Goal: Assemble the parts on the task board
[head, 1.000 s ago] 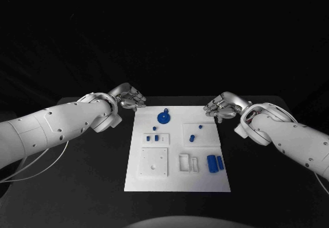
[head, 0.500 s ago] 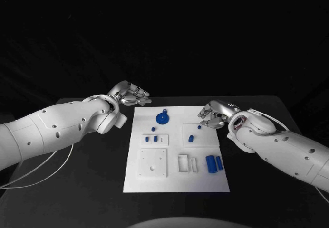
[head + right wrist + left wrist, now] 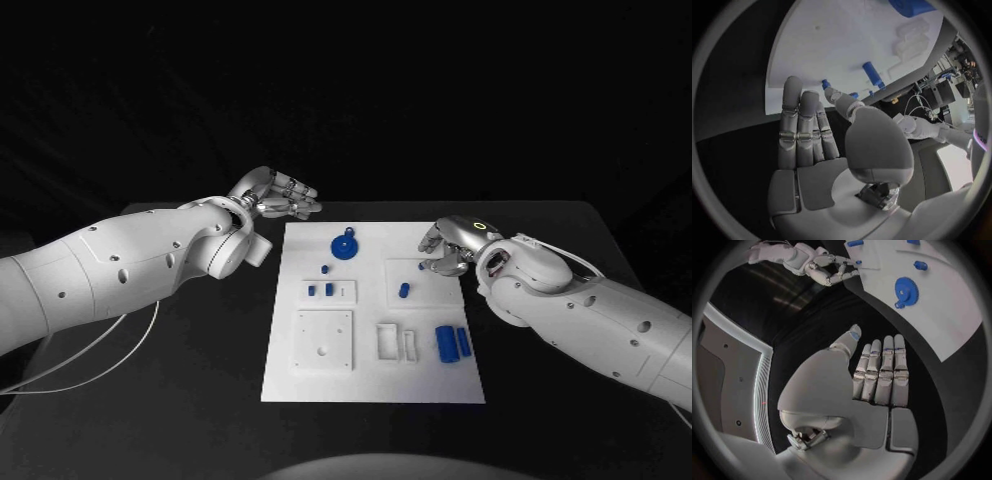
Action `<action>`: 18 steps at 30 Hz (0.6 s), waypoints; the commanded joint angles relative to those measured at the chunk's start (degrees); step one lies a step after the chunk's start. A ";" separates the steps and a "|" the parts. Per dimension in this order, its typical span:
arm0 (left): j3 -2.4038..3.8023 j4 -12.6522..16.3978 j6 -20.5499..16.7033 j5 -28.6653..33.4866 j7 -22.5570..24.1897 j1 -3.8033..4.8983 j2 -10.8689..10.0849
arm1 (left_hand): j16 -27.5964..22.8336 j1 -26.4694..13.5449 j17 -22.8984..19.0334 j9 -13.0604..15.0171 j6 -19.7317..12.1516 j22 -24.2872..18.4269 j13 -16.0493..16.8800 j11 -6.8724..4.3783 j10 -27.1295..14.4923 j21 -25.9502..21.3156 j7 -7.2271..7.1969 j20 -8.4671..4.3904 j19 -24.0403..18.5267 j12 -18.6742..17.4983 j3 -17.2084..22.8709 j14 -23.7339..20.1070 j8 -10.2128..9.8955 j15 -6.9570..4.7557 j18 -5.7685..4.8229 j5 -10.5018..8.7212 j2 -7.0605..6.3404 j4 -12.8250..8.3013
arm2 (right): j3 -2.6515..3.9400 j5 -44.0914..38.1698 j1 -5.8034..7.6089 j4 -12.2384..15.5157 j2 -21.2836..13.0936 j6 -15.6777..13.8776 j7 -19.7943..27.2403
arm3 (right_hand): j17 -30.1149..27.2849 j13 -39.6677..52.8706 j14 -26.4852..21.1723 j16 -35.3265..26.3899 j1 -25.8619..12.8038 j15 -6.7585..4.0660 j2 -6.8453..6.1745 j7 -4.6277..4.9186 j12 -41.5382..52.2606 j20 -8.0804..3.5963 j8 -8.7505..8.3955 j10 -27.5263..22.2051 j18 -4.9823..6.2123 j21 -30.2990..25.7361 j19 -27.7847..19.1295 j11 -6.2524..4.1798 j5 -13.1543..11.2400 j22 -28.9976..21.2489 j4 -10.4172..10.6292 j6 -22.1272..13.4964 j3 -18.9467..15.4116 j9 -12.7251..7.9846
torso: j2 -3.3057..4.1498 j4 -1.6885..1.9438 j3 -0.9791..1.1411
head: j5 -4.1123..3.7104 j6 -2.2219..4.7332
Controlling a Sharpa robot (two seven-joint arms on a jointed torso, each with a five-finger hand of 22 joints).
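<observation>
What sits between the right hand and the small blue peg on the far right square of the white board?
Nothing visible. The right hand hovers at the white task board's right edge, right beside the small blue peg, with only bare board between them.

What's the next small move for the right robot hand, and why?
Probably lower the right robot hand onto the small blue peg and pinch it. The hand is open and holds nothing, hovering over the white board's right edge, with the peg just beside its fingertips.
</observation>
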 commanded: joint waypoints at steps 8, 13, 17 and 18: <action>0.07 -0.34 0.04 2.53 1.19 0.10 -0.05 | -0.25 -0.02 -0.06 0.02 -0.23 -2.24 0.01 -0.07 -0.33 0.19 -0.06 -0.03 0.86 0.12 -0.38 -0.01 -0.10 0.09 0.11 -0.20 0.54 0.02 | -0.54 -1.40 -0.05 0.54 0.12 4.84 -0.31 | 0.50 -0.03 -0.02 1.08 -0.40 0.09 -0.39 -0.22 -0.26 -0.28 -0.14 1.27 -1.00 0.37 0.31 -0.16 3.52 1.61 -0.78 0.44 1.11 0.06 | 0.01 -0.10 0.08 | 0.35 -0.22; 0.07 -0.56 0.10 2.65 1.01 0.10 -0.02 | -0.26 -0.03 -0.07 0.02 -0.26 -2.43 0.01 -0.05 -0.40 0.21 -0.04 -0.02 0.89 0.11 -0.40 -0.07 -0.11 0.10 0.11 -0.23 0.53 0.04 | -0.64 -1.25 -0.05 0.49 0.24 5.46 -0.29 | 0.48 -0.02 -0.05 1.49 -0.52 0.00 0.06 -0.30 -0.27 -0.34 -0.12 1.86 -0.99 0.34 0.15 -0.31 3.61 2.98 -1.26 0.69 1.26 0.09 | -0.01 -0.11 0.15 | 0.35 -0.24; 0.06 -0.62 0.17 2.68 0.91 0.10 -0.01 | -0.26 -0.02 -0.06 0.02 -0.26 -2.62 0.01 -0.05 -0.42 0.21 -0.05 0.00 0.90 0.11 -0.41 -0.08 -0.09 0.11 0.11 -0.25 0.54 0.05 | -0.82 -1.24 -0.05 0.34 0.34 5.89 -0.35 | 0.57 0.00 -0.08 1.72 -0.42 -0.13 0.35 -0.40 -0.26 -0.47 -0.12 2.40 -1.04 0.43 0.12 -0.47 3.47 3.57 -1.45 1.04 1.42 0.11 | 0.00 -0.15 0.15 | 0.37 -0.26; 0.06 -0.64 0.18 2.68 0.88 0.10 0.00 | -0.26 -0.02 -0.06 0.02 -0.26 -2.62 0.01 -0.05 -0.42 0.21 -0.05 0.00 0.90 0.11 -0.41 -0.08 -0.09 0.11 0.11 -0.25 0.54 0.05 | -0.91 -1.27 -0.05 0.32 0.38 5.99 -0.37 | 0.63 0.01 -0.09 1.83 -0.38 -0.15 0.46 -0.43 -0.25 -0.50 -0.12 2.56 -1.08 0.48 0.08 -0.52 3.39 3.85 -1.53 1.12 1.44 0.11 | 0.00 -0.17 0.15 | 0.40 -0.28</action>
